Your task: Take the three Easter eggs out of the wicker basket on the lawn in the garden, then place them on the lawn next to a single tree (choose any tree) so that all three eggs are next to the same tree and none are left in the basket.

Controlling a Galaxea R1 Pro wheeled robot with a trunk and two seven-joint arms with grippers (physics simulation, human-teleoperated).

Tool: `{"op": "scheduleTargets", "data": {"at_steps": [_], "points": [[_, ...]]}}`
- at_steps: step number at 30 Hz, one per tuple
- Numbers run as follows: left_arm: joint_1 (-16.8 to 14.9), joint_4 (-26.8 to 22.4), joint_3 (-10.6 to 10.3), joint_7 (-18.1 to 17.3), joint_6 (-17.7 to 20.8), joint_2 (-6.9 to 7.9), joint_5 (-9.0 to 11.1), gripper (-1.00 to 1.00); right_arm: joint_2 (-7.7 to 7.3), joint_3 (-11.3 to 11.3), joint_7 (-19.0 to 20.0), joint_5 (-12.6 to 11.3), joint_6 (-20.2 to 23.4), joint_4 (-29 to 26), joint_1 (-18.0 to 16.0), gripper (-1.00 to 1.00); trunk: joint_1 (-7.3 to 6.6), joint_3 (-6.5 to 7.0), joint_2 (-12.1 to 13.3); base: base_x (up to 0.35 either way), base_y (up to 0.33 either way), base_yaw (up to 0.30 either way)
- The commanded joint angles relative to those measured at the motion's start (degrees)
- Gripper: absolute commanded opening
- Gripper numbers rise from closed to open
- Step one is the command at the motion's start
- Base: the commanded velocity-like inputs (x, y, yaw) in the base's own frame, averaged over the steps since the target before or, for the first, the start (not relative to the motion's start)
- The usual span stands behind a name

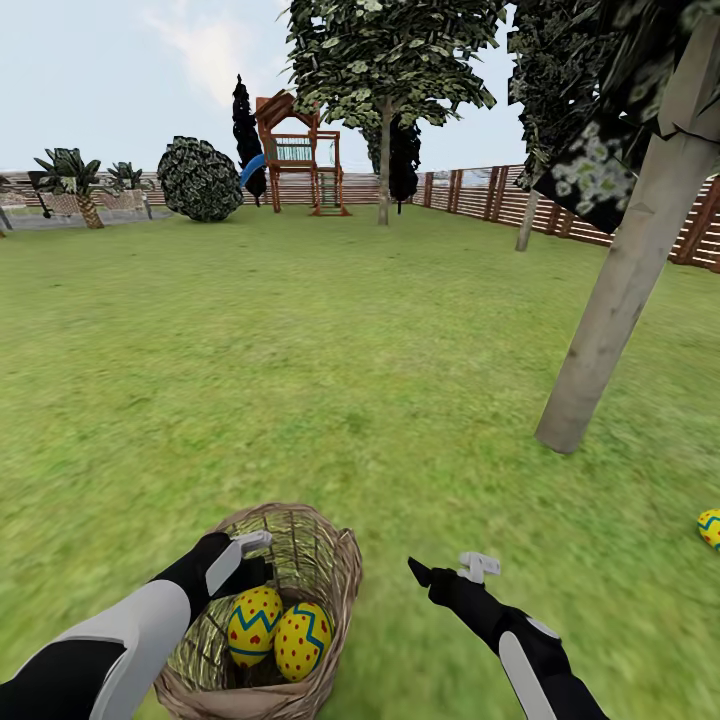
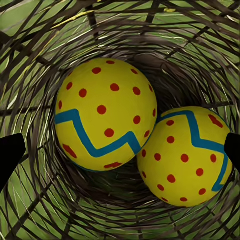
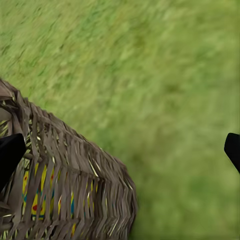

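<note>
**Second egg: a straight drop and a centred pinch**

My left gripper [image 1: 245,560] hangs over the basket [image 1: 330,545] mouth, fingers spread wide and holding nothing. Looking down along them, two eggs lie touching at the bottom, the left egg [image 2: 105,114] and the right egg [image 2: 187,156]. I judge the left one the better pick: it sits nearer the middle between my tips. I should go straight down, keep clear of the wicker wall, straddle the egg at its widest band and close gently, since a round shell may squirt sideways. My right gripper [image 1: 445,572] hovers over the lawn [image 1: 300,350] just right of the basket, fingers apart and empty. Farther right a third egg [image 1: 710,527] rests on the grass near the tree [image 1: 610,320].
</note>
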Motion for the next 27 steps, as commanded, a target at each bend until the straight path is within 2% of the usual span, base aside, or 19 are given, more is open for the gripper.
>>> {"op": "scheduleTargets", "data": {"at_steps": [1,17,27], "points": [[0.0,-0.1,-0.4,0.4,0.3,0.03,0.6,1.0,0.02,-0.1,0.0,-0.3,0.3,-0.1,0.0,1.0,-0.01,-0.05,0.0,0.0,0.003,0.0],[0.0,-0.2,-0.4,0.4,-0.8,0.03,0.6,1.0,-0.03,-0.1,0.0,-0.3,0.3,-0.1,0.0,1.0,-0.01,-0.05,0.0,0.0,0.0,0.0],[0.0,-0.2,-0.5,0.4,-1.7,0.03,0.6,1.0,-0.05,-0.1,0.0,-0.3,0.3,-0.1,0.0,1.0,0.25,-2.27,-0.2,0.0,0.0,0.0]]}}
